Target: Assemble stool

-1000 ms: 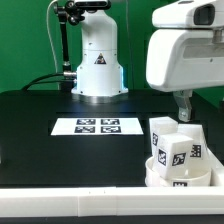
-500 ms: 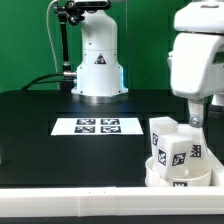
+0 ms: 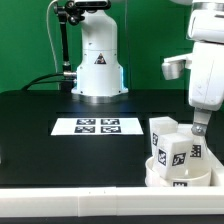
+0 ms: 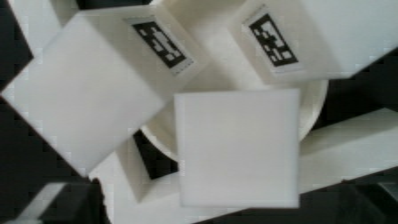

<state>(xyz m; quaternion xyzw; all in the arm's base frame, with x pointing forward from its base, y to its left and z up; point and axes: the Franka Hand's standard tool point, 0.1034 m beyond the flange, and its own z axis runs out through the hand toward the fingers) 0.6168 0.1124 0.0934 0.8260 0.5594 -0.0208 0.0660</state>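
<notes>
While above legs [image 3: 176, 146], fingers [image 3: 201, 127]

No legible text; only square black-and-white markers on the legs [image 3: 172, 150] and marker board [image 3: 97, 127].

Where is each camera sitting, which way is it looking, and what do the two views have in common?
Exterior view: sits off the arm at the table's edge, low, facing the robot's base across the black table; it shows the marker board, the arm's end and gripper above the stool legs piled in the seat.
Wrist view: rides on the wrist, looking down at close range on the legs and seat; the gripper's fingers show at the bottom corners.
Shared: the tagged legs and the seat.
</notes>
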